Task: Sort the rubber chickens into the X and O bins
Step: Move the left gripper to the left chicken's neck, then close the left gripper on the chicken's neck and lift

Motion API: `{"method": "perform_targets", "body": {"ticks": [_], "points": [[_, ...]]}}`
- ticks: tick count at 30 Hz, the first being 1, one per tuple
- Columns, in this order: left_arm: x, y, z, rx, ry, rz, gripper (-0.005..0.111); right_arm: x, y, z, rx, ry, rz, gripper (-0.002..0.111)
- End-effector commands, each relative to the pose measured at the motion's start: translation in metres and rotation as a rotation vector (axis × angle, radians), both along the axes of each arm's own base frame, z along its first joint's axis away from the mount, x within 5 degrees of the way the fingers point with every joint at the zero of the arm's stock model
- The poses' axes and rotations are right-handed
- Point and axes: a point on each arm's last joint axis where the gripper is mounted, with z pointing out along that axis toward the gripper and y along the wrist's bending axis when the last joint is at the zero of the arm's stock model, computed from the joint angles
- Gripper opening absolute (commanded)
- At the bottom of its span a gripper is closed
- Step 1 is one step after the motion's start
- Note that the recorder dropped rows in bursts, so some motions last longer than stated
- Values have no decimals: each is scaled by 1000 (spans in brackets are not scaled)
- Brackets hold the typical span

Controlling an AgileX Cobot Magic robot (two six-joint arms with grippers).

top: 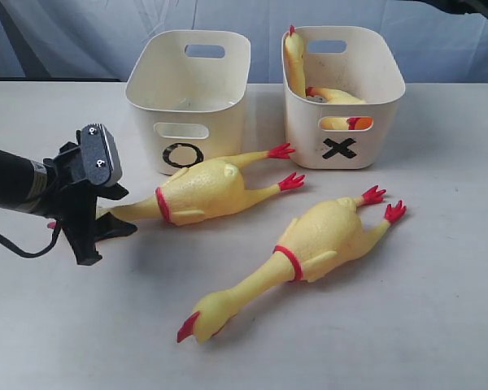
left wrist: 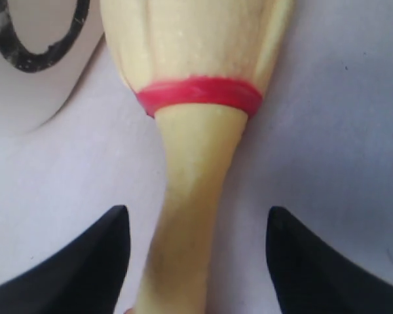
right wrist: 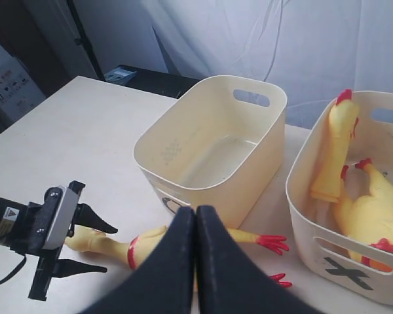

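Note:
In the exterior view one rubber chicken (top: 203, 191) lies in front of the O bin (top: 187, 101), its neck pointing left. My left gripper (top: 124, 211) stands open, one finger on each side of that neck, apart from it; the left wrist view shows the neck (left wrist: 196, 163) between the black fingertips (left wrist: 105, 248). A second chicken (top: 309, 244) lies nearer the front. The X bin (top: 342, 150) holds two chickens, one upright (top: 295, 65) and one lying (top: 337, 97). The O bin's inside (right wrist: 216, 163) looks empty. My right gripper (right wrist: 196, 212) is shut on nothing, high above the table.
A pale curtain hangs behind the bins. A cable (top: 16, 244) trails under the left arm. Beyond the table's far edge sit a cardboard box (right wrist: 6, 78) and a dark object (right wrist: 144, 77). Bare tabletop (top: 407, 325) spreads along the front.

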Motion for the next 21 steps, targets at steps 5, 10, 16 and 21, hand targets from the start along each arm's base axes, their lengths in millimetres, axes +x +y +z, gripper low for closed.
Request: {"method": "perform_targets", "body": {"ticks": [5, 10, 16, 21], "points": [[7, -1, -6, 15, 0, -2, 58, -3, 0, 1, 18, 4, 2, 0], [9, -3, -16, -6, 36, 10, 58, -3, 0, 1, 21, 10, 8, 0], [11, -3, -17, -12, 41, 15, 48, -3, 0, 0, 20, 12, 10, 0], [12, -3, -16, -23, 42, 32, 22, -4, 0, 0, 20, 14, 11, 0]]}}
